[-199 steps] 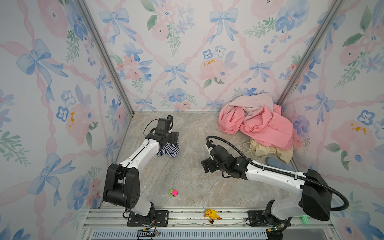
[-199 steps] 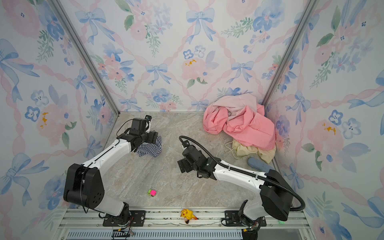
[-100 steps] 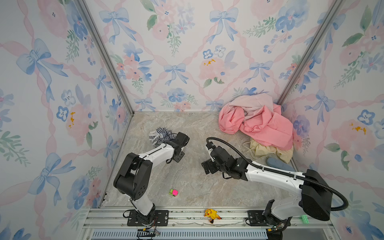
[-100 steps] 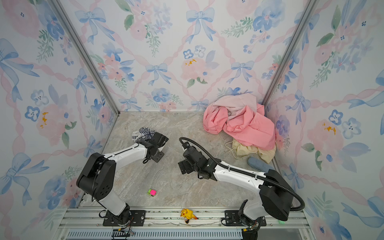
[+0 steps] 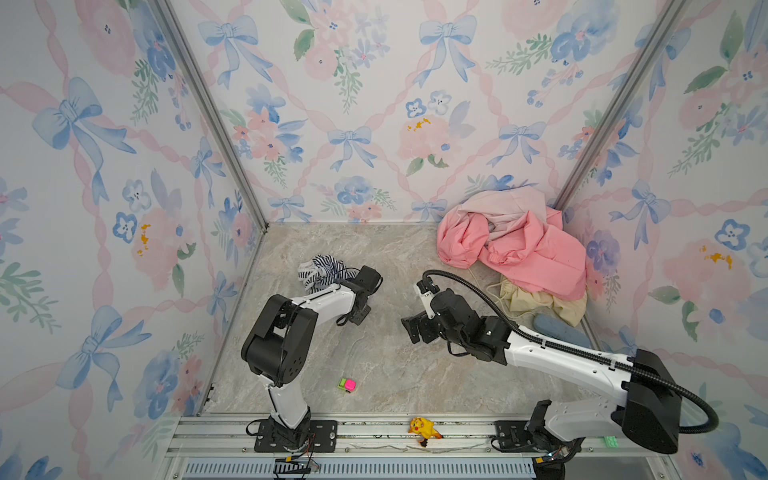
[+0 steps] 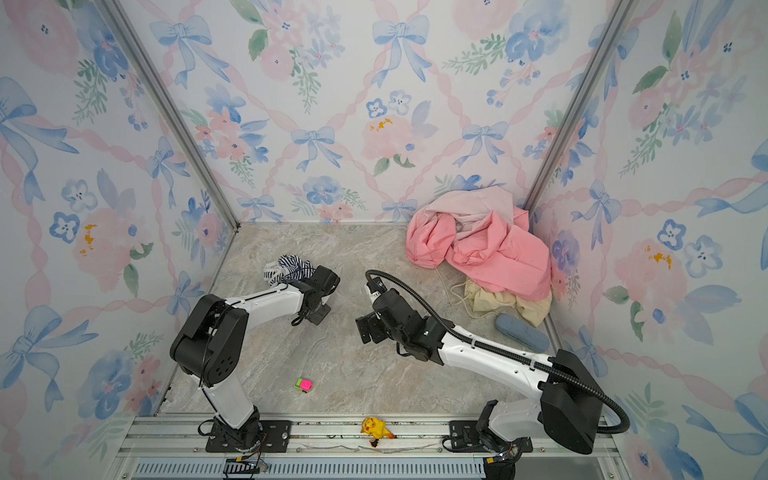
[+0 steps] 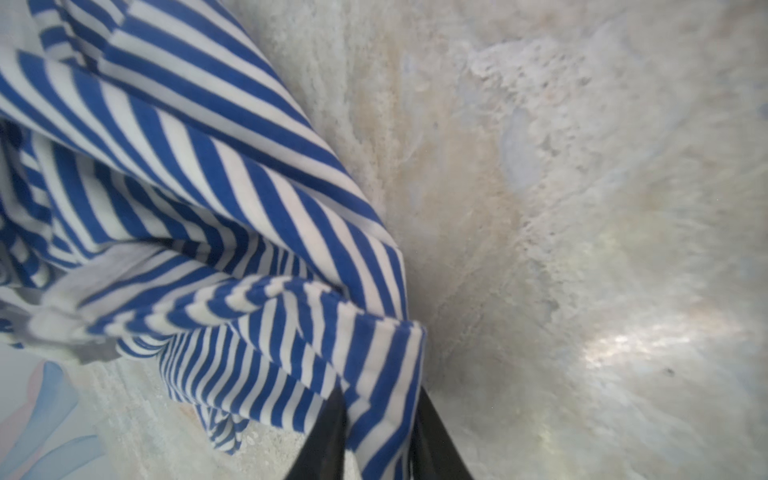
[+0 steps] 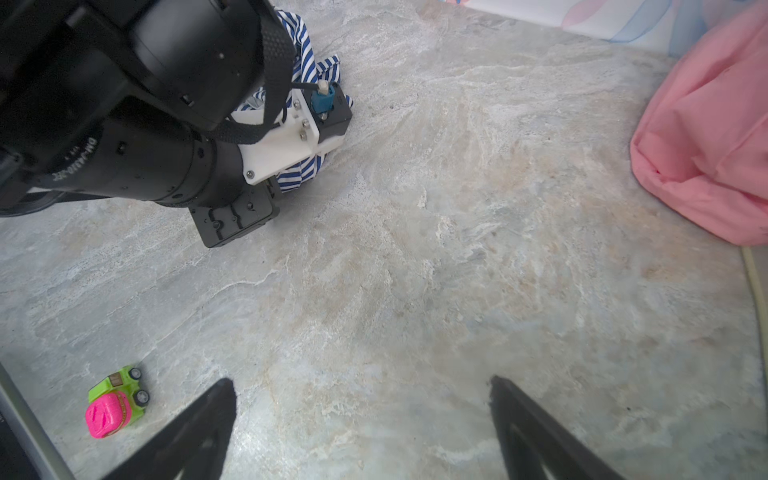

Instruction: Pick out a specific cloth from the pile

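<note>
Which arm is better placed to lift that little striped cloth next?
The left arm: its jaws grip a fold of the striped cloth. The right arm's jaws stand open over bare table, apart from it.

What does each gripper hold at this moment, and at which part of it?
The left gripper pinches the striped cloth at a folded edge. The right gripper is open and holds nothing.

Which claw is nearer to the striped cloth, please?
Left. The left claw pinches a fold of the striped cloth; the right claw hangs open over the bare floor, well apart from the cloth.
</note>
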You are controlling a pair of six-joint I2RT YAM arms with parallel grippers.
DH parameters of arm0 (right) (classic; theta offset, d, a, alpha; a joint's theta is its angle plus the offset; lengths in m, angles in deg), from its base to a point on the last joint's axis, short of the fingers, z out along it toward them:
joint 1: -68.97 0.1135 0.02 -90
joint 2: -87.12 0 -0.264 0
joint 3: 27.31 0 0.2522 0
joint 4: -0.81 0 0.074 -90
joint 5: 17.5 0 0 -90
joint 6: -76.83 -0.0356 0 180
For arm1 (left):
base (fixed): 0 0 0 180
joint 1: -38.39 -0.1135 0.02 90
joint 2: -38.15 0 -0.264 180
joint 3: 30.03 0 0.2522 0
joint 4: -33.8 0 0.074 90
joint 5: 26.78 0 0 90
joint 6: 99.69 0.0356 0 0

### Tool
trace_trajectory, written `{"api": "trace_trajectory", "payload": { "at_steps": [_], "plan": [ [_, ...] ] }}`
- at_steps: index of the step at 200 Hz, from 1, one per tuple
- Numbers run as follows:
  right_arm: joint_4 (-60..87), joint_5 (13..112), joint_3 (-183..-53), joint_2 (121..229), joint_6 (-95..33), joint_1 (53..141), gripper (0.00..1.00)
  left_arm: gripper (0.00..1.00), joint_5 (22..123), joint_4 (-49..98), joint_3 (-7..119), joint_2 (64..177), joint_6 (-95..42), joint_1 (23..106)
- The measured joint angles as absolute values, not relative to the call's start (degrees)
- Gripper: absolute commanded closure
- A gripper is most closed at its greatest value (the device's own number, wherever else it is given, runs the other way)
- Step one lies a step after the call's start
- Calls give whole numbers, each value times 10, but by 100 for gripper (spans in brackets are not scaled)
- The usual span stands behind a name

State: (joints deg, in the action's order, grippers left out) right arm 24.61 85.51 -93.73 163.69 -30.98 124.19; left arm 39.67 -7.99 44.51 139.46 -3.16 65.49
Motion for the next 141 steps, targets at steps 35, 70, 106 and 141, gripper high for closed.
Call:
{"api": "trace_trajectory", "payload": {
  "at_steps": [35,70,106,141],
  "plan": [
    [249,858,-924,1626,-310,1239,3,91,407,-80,463,1359,-39,633],
    [250,858,-924,1626,-310,1238,3,92,430,-78,512,1327,-39,595],
    [250,858,-924,1626,-312,1238,3,96,444,-73,552,1326,-37,562],
    [250,858,-924,1626,-312,1238,3,97,459,-70,583,1327,-37,510]
  ]
}}
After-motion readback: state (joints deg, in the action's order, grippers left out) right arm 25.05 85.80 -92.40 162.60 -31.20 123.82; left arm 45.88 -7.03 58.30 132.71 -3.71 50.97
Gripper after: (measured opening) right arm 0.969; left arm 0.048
